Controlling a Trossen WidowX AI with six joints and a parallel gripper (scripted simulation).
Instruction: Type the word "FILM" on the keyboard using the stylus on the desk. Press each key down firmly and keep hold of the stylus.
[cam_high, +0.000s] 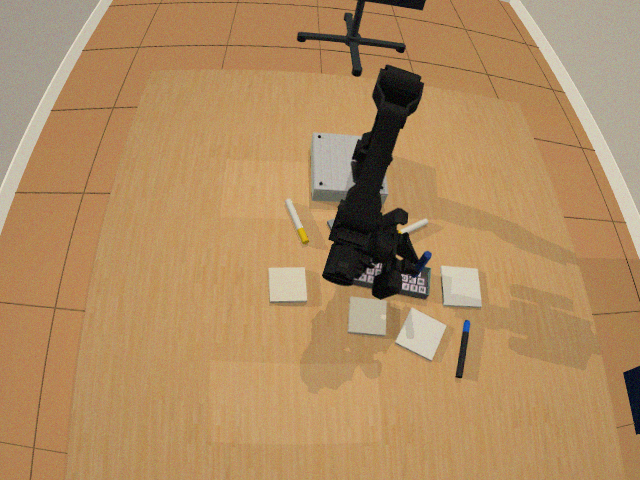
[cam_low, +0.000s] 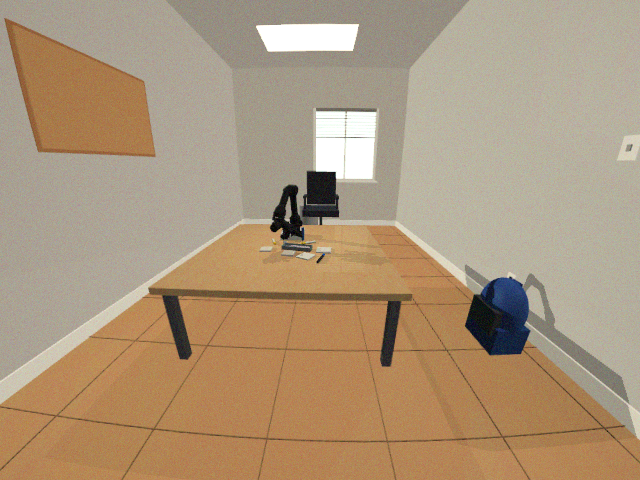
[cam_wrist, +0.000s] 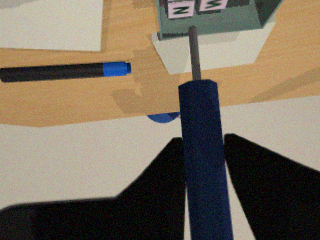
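Note:
My gripper (cam_high: 415, 269) (cam_wrist: 202, 144) is shut on the blue stylus (cam_high: 424, 259) (cam_low: 303, 233) (cam_wrist: 201, 110). Its thin grey tip points away from the fingers. The keyboard (cam_high: 421, 283) (cam_low: 297, 248) (cam_wrist: 225, 26) has a dark green-grey case and pale pink keys, and the arm hides much of it in the top view. In the wrist view the tip shows against the case edge beside the N key (cam_wrist: 180, 9), with the M or W key (cam_wrist: 213, 4) to the right. Whether the tip touches the case cannot be told.
Pale square pads (cam_high: 287, 284) (cam_high: 367, 315) (cam_high: 421, 333) (cam_high: 461, 286) lie around the keyboard's front and sides. A black marker with a blue end (cam_high: 462, 348) (cam_wrist: 55, 72) lies front right. Two white markers with yellow ends (cam_high: 296, 219) (cam_high: 415, 226) and a grey box (cam_high: 333, 162) lie behind.

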